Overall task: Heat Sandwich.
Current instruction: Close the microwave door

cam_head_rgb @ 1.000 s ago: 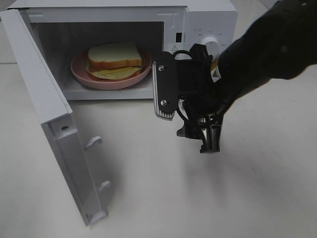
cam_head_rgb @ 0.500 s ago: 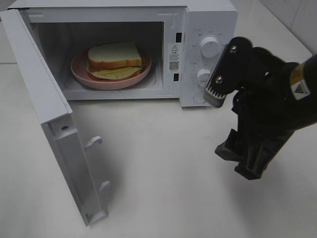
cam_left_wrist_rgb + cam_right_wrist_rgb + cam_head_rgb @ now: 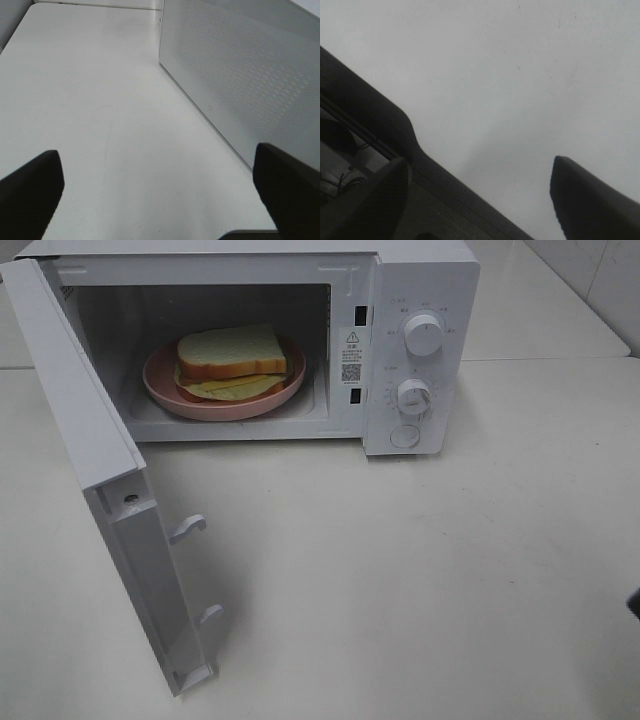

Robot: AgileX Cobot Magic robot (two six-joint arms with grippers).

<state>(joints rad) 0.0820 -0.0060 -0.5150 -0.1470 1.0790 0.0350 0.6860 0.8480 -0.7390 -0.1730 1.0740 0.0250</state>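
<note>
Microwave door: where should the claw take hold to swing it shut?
Take the microwave door by its free end, above the latch hooks, coming from its outer, left side: it stands wide open, so that end likely swings easiest.

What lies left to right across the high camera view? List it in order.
microwave door → sandwich → warning sticker → upper knob

sticker (image 3: pixel 350 354) on the microwave (image 3: pixel 425 280) shows a warning triangle; lettering unreadable.
</note>
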